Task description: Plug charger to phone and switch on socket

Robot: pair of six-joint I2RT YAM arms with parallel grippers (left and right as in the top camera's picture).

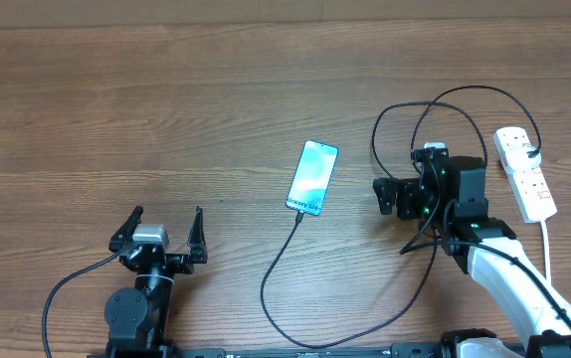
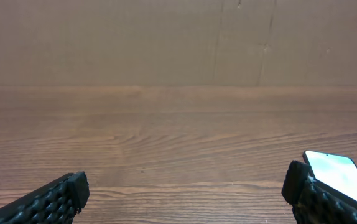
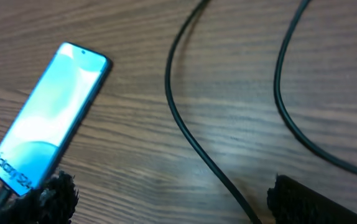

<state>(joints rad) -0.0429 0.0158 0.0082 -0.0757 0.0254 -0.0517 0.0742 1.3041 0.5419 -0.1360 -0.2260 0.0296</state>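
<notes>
The phone lies face up mid-table with its light-blue screen lit. The black charger cable meets the phone's near end, curves along the front edge and loops up to the right. The white socket strip lies at the far right with a black plug in it. My right gripper is open and empty, right of the phone and above the cable. In the right wrist view the phone and cable lie ahead of the open fingers. My left gripper is open and empty at the front left.
A white cord runs from the socket strip toward the front edge. Cable loops lie behind my right arm. In the left wrist view the phone shows at the right, past the open fingers. A brown wall stands behind the table.
</notes>
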